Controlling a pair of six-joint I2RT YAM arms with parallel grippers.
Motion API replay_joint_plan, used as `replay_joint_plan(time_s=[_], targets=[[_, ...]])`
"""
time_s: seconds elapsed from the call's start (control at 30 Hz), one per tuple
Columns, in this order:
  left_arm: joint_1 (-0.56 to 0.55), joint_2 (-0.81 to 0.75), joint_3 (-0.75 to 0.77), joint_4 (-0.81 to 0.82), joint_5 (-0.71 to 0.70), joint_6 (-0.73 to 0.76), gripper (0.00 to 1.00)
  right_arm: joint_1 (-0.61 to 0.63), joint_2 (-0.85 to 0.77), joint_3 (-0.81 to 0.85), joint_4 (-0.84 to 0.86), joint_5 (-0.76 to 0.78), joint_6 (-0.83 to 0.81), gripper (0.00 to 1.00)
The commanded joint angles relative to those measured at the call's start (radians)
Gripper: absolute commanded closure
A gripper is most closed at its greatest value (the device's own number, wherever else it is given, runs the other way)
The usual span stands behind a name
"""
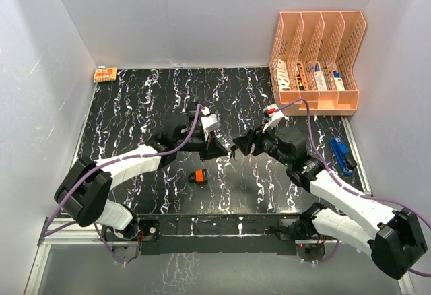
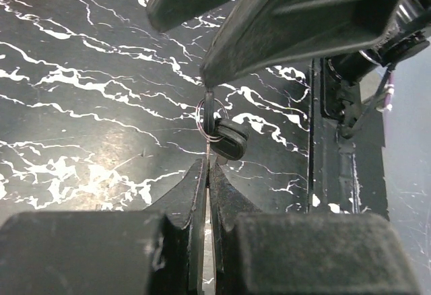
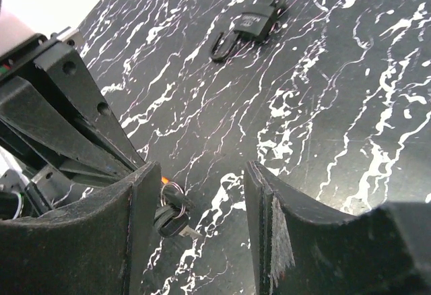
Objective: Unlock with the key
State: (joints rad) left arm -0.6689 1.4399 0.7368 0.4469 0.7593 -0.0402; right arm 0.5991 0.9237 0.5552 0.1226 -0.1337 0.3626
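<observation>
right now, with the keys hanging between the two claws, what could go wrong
1. The left claw pinches the key bunch by a thin metal edge only; it may slip.
2. The open right claw has a finger right beside that bunch and could knock it rather than grip it.
3. The padlock lies loose on the table, unheld; it may slide when a key goes in.

Robot lab bench cell: white panel walls (image 1: 202, 19) box in black marbled table (image 1: 141, 100); peach file rack (image 1: 316, 52) in corner.
</observation>
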Motion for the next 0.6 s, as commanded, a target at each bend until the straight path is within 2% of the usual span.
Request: replay_joint_plan(time_s=[0.0,0.2,0.57], targets=[[0.005,-0.02,0.034,-0.011,0.096,-0.013,1.0,-0.009,0.017,-0.025,0.151,-0.106,-0.011,0.5],[0.006,-0.021,0.035,0.017,0.109,-0.037,1.0,-0.011,0.053,-0.054,0.221,-0.162,-0.005,0.51],[0.028,-0.017,0.033,0.081,0.147,-0.093,1.0,-0.013,0.054,-0.092,0.283,-0.203,0.01,0.63]])
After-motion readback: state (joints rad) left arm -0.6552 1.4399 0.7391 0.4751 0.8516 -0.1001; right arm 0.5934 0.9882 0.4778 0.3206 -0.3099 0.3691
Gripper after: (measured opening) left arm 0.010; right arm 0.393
